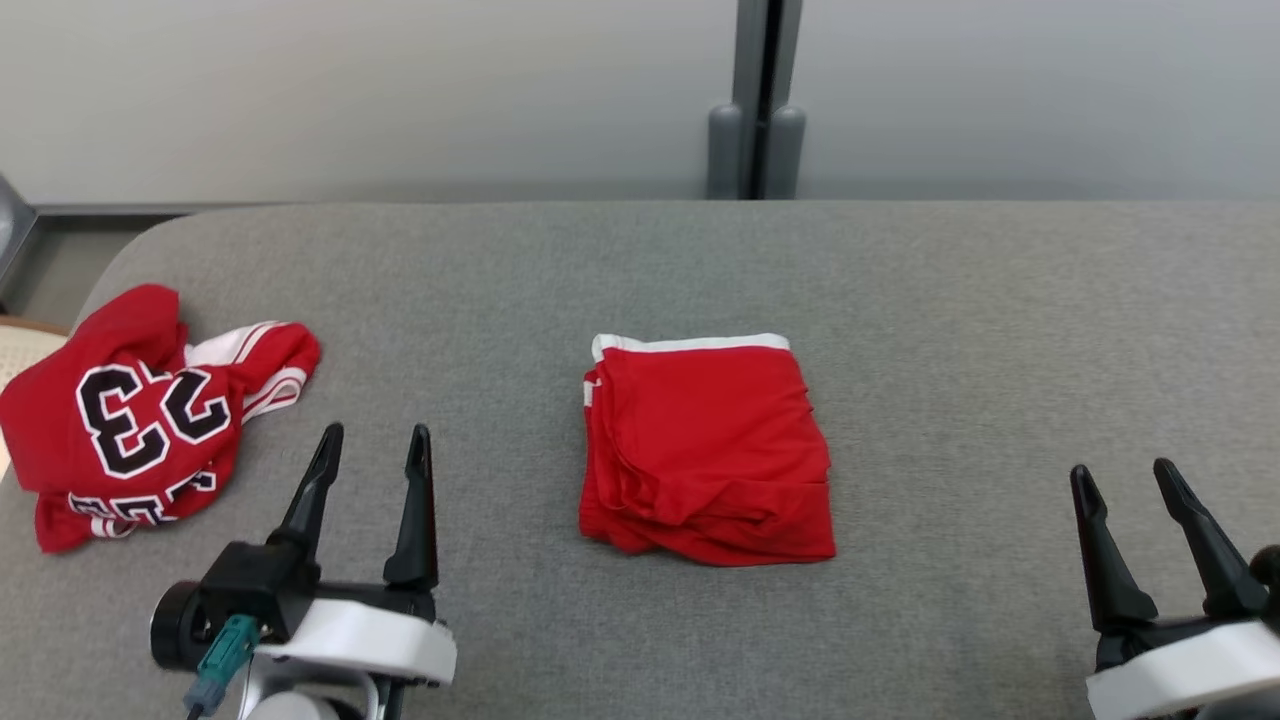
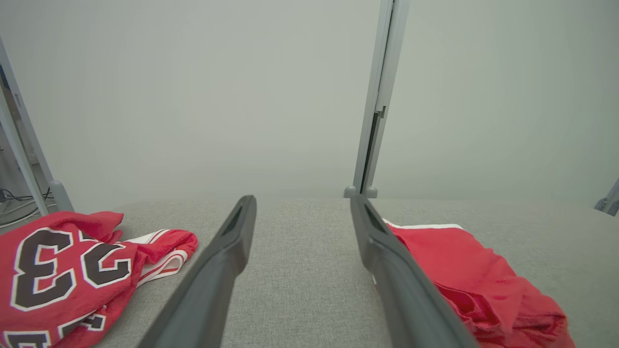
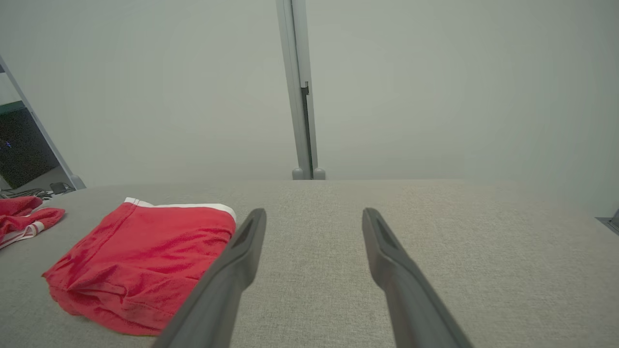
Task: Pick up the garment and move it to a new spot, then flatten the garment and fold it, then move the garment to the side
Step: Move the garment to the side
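A red garment (image 1: pixel 705 450) with a white band lies folded into a neat rectangle at the middle of the grey padded table (image 1: pixel 950 330). It also appears in the left wrist view (image 2: pixel 464 261) and the right wrist view (image 3: pixel 145 256). A second red garment (image 1: pixel 130 410), a jersey with black-and-white numbers, lies crumpled at the table's left end (image 2: pixel 63 270). My left gripper (image 1: pixel 377 432) hovers open between the two garments, touching neither (image 2: pixel 302 199). My right gripper (image 1: pixel 1122 468) stands open over bare table, well right of the folded garment (image 3: pixel 314 211).
A grey post (image 1: pixel 757 100) rises against the pale wall behind the table's far edge. The table's rounded left corner (image 1: pixel 120 260) sits just beyond the jersey, with a pale woven thing (image 1: pixel 20 350) past the edge. Bare table stretches right of the folded garment.
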